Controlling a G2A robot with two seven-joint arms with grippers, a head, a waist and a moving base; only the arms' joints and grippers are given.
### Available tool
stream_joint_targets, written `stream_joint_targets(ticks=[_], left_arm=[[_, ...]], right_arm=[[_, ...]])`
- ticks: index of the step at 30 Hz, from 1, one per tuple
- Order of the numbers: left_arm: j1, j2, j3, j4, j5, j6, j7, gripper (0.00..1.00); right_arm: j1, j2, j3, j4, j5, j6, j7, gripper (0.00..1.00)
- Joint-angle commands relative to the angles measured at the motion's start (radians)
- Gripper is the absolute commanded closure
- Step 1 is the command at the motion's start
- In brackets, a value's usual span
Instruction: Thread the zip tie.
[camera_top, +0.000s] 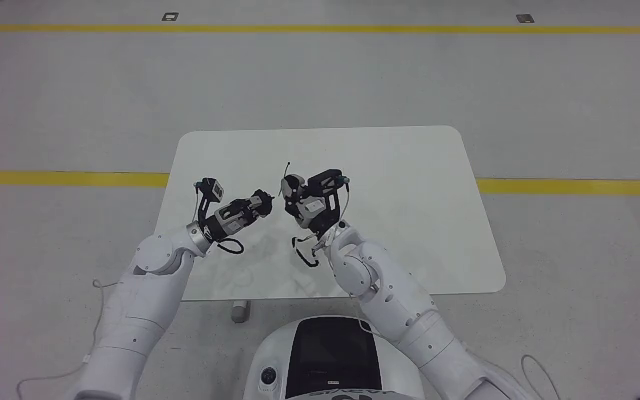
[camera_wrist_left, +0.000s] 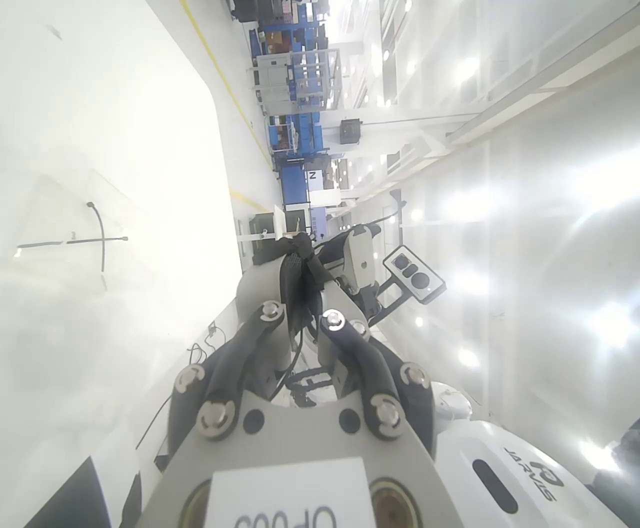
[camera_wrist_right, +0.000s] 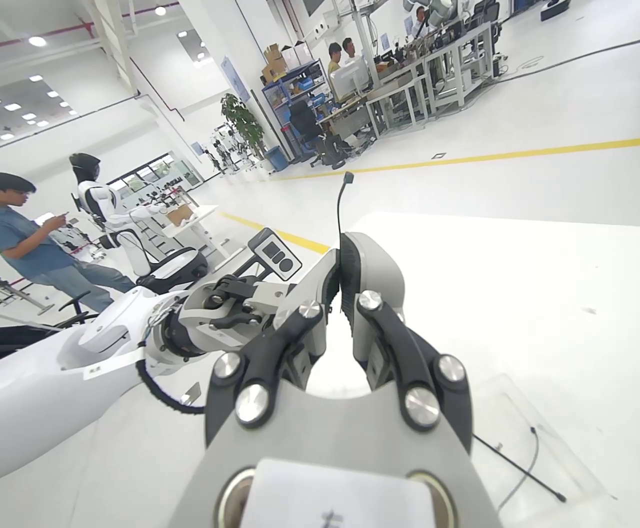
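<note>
My right gripper (camera_wrist_right: 341, 250) is shut on a black zip tie (camera_wrist_right: 340, 210), which stands up from its pads with the head at the top end. From above, that zip tie (camera_top: 287, 170) rises from the right gripper (camera_top: 291, 187) over the middle of the white table (camera_top: 400, 200). Just beside it, my left gripper (camera_top: 265, 199) points at the right one. In the left wrist view the left gripper (camera_wrist_left: 300, 245) has its dark pads pressed together. Whether anything is between them is hidden.
Two spare black zip ties (camera_wrist_right: 530, 450) lie crossed in a clear tray (camera_wrist_right: 575, 450) on the table near the robot's side; they show again as crossed ties (camera_wrist_left: 95, 241) in the left wrist view. The far and right parts of the tabletop are bare.
</note>
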Motion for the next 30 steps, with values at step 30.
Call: stream_joint_targets(ticks=[30], left_arm=[[0.000,0.000,0.000,0.000,0.000,0.000,0.000,1.00]], right_arm=[[0.022,-0.007,-0.011,0.031,0.021,-0.025,0.002,1.00]])
